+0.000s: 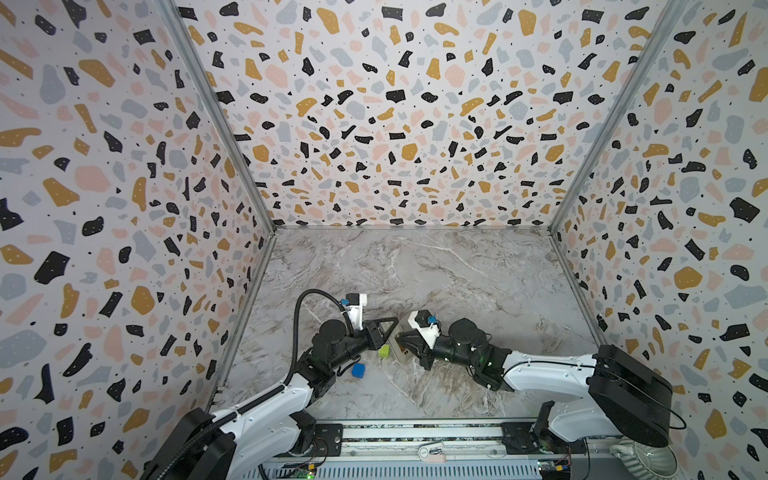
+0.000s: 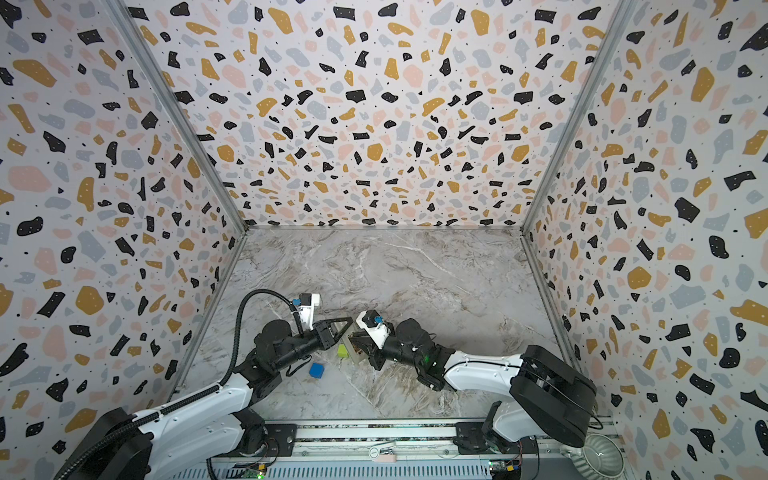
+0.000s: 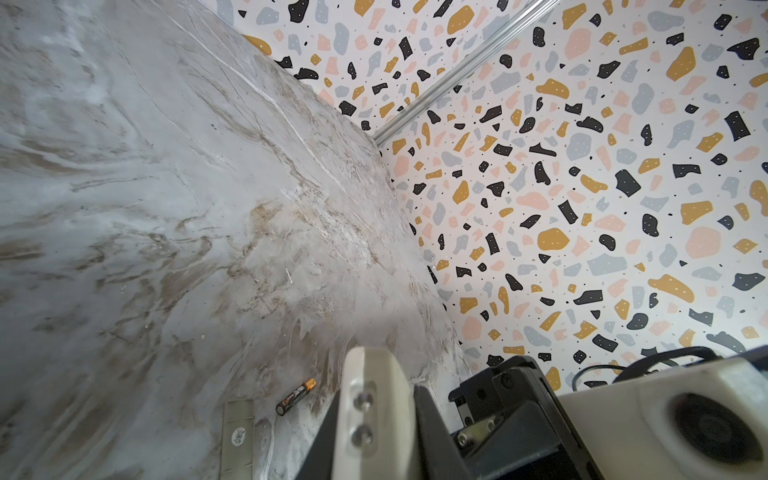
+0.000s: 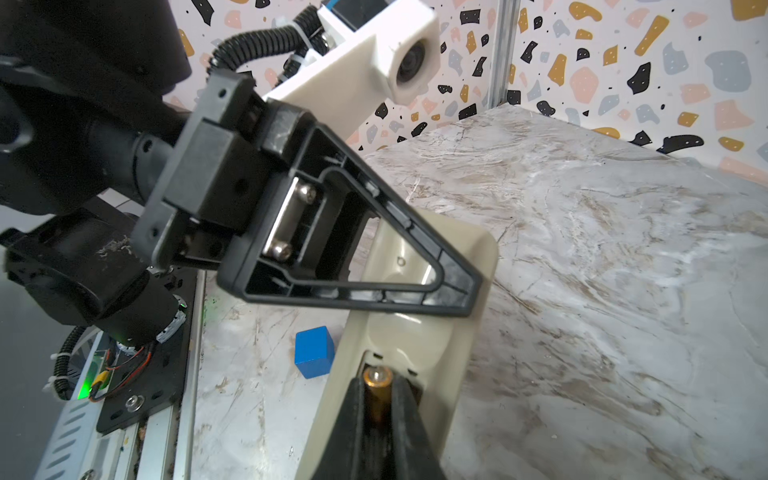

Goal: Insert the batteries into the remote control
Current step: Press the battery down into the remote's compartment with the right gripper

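Right gripper: jaws were clamped on a battery, its gold end pointing into the open recess of the remote control. The remote control was held up off the table, at front-middle between the two arms in both top views. Left gripper: jaws were closed on the remote control's far end. A second battery lay loose on the table just beside a flat grey panel; it showed in the left wrist view only. A green cube sat on the table below the remote control. A blue cube was near it, closer to the left arm. Couldn't tell if the held battery touched the recess contacts.
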Robot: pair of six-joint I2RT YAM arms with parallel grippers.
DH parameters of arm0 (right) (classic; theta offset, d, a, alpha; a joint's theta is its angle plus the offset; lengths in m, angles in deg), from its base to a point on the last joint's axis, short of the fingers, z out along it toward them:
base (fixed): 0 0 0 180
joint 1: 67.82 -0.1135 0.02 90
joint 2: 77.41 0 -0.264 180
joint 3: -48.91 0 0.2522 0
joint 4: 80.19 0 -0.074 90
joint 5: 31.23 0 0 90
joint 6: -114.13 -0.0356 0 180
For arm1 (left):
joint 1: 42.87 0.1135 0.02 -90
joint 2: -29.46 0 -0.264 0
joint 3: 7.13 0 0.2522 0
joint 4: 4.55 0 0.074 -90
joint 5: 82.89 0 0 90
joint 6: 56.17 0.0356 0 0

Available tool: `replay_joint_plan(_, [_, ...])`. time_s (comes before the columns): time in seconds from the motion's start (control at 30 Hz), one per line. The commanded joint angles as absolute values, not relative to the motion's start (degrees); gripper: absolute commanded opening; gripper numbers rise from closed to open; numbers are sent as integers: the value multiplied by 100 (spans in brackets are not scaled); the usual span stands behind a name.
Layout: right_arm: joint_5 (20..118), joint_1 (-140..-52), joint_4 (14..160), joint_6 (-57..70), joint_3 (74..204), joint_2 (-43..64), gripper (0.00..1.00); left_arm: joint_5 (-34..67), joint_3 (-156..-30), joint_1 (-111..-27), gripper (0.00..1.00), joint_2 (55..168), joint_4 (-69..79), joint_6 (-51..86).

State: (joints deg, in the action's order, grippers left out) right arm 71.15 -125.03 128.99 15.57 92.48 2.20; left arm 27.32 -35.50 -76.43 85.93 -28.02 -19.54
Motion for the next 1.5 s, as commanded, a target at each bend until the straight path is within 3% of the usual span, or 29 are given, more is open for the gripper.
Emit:
replay_joint_plan(0.0, [6865,-12418,12895,1534,9147,270,2,2801,-3715,-7677,0,8486,-3183,-1950])
replay_joint_plan(0.23, [6748,-12420,12903,1560,9089,273,11,2807,-3706,-7680,0,8509,-3186,-1927])
replay_joint_plan(0.6, [6761,-12419,12955,1569,9070,268,32,2838,-3710,-7691,0,8573,-3183,-1899])
replay_joint_plan(1.47, [6701,-12675,12754,1975,9145,-193,50,2907,-3765,-7697,0,8659,-2980,-1731])
